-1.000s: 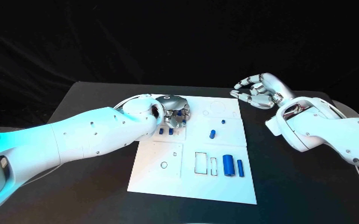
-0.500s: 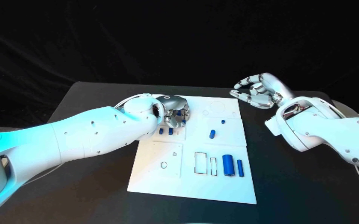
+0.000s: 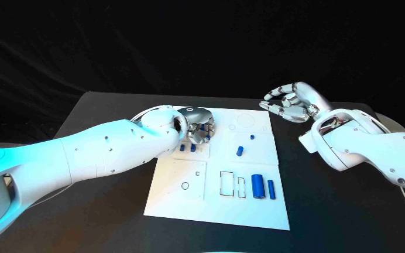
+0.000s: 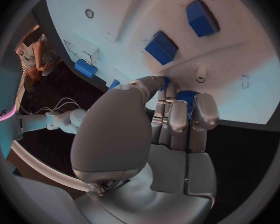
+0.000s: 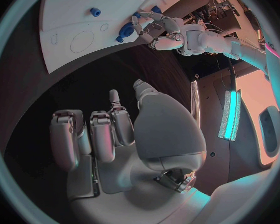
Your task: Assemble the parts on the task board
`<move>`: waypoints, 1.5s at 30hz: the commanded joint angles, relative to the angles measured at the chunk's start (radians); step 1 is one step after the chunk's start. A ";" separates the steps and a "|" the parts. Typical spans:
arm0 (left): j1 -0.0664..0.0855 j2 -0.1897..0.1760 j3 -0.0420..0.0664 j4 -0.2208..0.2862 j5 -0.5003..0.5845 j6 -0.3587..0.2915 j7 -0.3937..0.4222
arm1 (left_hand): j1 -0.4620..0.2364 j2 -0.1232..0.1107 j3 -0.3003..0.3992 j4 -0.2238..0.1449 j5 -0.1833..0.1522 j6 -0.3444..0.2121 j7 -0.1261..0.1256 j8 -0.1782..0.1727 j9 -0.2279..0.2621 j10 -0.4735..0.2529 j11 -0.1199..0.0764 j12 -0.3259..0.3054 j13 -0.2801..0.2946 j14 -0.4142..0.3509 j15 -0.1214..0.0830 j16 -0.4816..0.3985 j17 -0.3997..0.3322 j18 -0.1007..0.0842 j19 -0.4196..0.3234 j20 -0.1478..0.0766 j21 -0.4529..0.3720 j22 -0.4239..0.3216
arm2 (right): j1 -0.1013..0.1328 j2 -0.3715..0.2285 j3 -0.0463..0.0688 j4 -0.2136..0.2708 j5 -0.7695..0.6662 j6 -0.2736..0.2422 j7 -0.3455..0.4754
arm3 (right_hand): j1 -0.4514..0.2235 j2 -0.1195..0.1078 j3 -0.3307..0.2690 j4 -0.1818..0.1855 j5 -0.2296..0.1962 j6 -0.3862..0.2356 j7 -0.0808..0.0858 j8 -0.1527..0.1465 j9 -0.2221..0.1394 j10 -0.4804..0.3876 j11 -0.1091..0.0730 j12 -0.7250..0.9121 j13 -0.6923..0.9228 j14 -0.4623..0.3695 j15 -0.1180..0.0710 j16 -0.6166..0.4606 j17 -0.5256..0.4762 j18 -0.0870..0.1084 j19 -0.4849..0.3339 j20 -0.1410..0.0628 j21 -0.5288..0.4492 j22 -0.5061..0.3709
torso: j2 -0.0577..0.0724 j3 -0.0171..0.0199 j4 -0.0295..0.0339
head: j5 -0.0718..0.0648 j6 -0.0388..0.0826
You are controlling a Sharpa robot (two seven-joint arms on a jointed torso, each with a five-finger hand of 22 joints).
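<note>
Reading the scene, largest thing to smallest:

Counter: the black counter (image 3: 101, 109) carries the board (image 3: 173, 197), which lies flat in the middle, between the two arms.

Board: white, with several outlined seats; near its near edge an empty rectangular outline (image 3: 227, 184) and a small oval outline (image 3: 185, 186) have no parts in them, so I judge much of the assembly is left.

Left robot hand: the left robot hand (image 3: 198, 125) is down over the far-left part of the board; in the left wrist view its fingers (image 4: 179, 119) are curled close around a small blue part (image 4: 187, 96), pinched at the fingertips just above the board. Whether that part is already in a seat, I cannot tell.

Right robot hand: the right robot hand (image 3: 291, 103) hangs off the board's far-right corner, above the counter, well apart from the parts; its fingers are curled in and hold nothing.

Large parts: two blue cylinders (image 3: 263, 189) lie side by side near the board's near-right edge, just beside the empty rectangle, apparently not yet placed.

Middle part: a short blue peg (image 3: 240, 151) lies loose on the board's centre-right.

Small parts: two blue pieces (image 3: 188, 147) sit just beside the left robot hand; a tiny blue piece (image 3: 250, 137) lies further back.

Progress: judged early to middling, one part in hand, most others waiting on the board.
</note>
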 commanded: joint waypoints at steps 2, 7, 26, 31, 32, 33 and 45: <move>-0.007 -0.003 -0.004 -0.001 -0.001 -0.008 0.005 | 0.003 0.006 0.013 -0.008 -0.002 0.011 0.003 -0.011 -0.006 0.012 0.003 -0.016 -0.006 0.009 -0.001 0.004 -0.005 -0.016 0.007 -0.001 0.008 0.006 | -0.001 0.001 0.000 0.001 -0.005 0.000 0.009 | -0.005 0.003 -0.006 -0.001 0.004 0.002 -0.001 0.003 0.001 -0.004 -0.002 -0.002 0.097 0.085 -0.008 -0.004 0.186 0.007 0.057 -0.005 -0.005 0.213 | 0.000 -0.0004 -0.0002 | 0.000 0.002; -0.007 -0.010 -0.004 0.006 0.010 -0.035 0.015 | -0.006 0.003 0.020 -0.015 -0.002 0.018 0.004 -0.017 -0.011 0.023 0.004 -0.028 -0.012 0.012 0.000 0.006 -0.005 -0.018 0.013 0.000 0.016 0.016 | -0.001 0.001 0.000 0.000 -0.005 -0.001 0.009 | -0.005 0.003 -0.006 -0.001 0.004 0.002 -0.001 0.003 0.001 -0.004 -0.002 -0.002 0.097 0.085 -0.008 -0.004 0.186 0.007 0.057 -0.005 -0.005 0.213 | -0.001 -0.0008 0.0003 | 0.000 0.004; -0.006 -0.106 0.037 0.107 0.111 -0.093 0.029 | -0.028 -0.005 0.023 -0.017 -0.002 0.026 0.005 -0.027 -0.017 0.031 0.006 -0.048 -0.020 0.010 0.002 0.005 -0.015 -0.017 0.009 0.002 0.015 0.015 | -0.002 -0.001 0.000 0.000 -0.005 -0.002 0.011 | -0.006 0.005 -0.005 0.000 0.005 0.002 -0.001 0.003 0.002 -0.003 -0.003 -0.001 0.097 0.085 -0.008 -0.003 0.187 0.007 0.057 -0.005 -0.005 0.213 | -0.002 0.0002 0.0017 | 0.003 0.013; -0.006 -0.149 0.042 0.122 0.139 -0.073 0.017 | -0.034 -0.007 0.022 -0.016 -0.003 0.029 0.005 -0.029 -0.018 0.035 0.006 -0.053 -0.022 0.010 0.003 0.006 -0.017 -0.016 0.007 0.003 0.014 0.014 | -0.002 -0.004 0.000 0.001 -0.005 -0.002 0.010 | -0.006 0.005 -0.005 0.000 0.005 0.002 -0.001 0.003 0.002 -0.003 -0.003 -0.001 0.097 0.085 -0.008 -0.003 0.187 0.007 0.057 -0.005 -0.005 0.213 | 0.000 -0.0008 -0.0001 | 0.000 0.014; -0.006 -0.153 0.042 0.122 0.141 -0.072 0.016 | -0.036 -0.007 0.022 -0.016 -0.003 0.029 0.005 -0.029 -0.018 0.035 0.006 -0.054 -0.022 0.010 0.003 0.005 -0.019 -0.016 0.008 0.003 0.014 0.014 | -0.002 -0.004 0.000 0.001 -0.005 -0.002 0.010 | -0.006 0.005 -0.005 0.000 0.005 0.002 -0.001 0.003 0.002 -0.003 -0.003 -0.001 0.097 0.085 -0.008 -0.003 0.187 0.007 0.057 -0.005 -0.005 0.213 | 0.000 -0.0009 -0.0002 | 0.000 0.014; -0.006 -0.161 0.042 0.123 0.144 -0.069 0.014 | -0.037 -0.008 0.021 -0.016 -0.003 0.029 0.005 -0.029 -0.019 0.035 0.007 -0.055 -0.022 0.010 0.003 0.005 -0.019 -0.016 0.006 0.003 0.013 0.012 | -0.002 -0.005 0.000 0.001 -0.005 -0.002 0.010 | -0.006 0.005 -0.005 0.000 0.005 0.002 -0.001 0.003 0.002 -0.003 -0.003 -0.001 0.097 0.085 -0.008 -0.003 0.187 0.007 0.057 -0.005 -0.005 0.213 | 0.000 -0.0012 0.0001 | 0.000 0.013; -0.007 -0.200 0.043 0.119 0.159 -0.042 0.000 | -0.042 -0.009 0.021 -0.015 -0.003 0.031 0.004 -0.030 -0.019 0.037 0.006 -0.058 -0.024 0.009 0.003 0.005 -0.022 -0.016 0.005 0.004 0.012 0.012 | -0.003 -0.006 0.000 0.000 -0.005 -0.001 0.010 | -0.006 0.005 -0.005 0.000 0.005 0.002 -0.001 0.003 0.002 -0.003 -0.003 -0.001 0.097 0.085 -0.008 -0.003 0.187 0.007 0.057 -0.005 -0.005 0.213 | -0.001 -0.0013 0.0006 | -0.001 0.010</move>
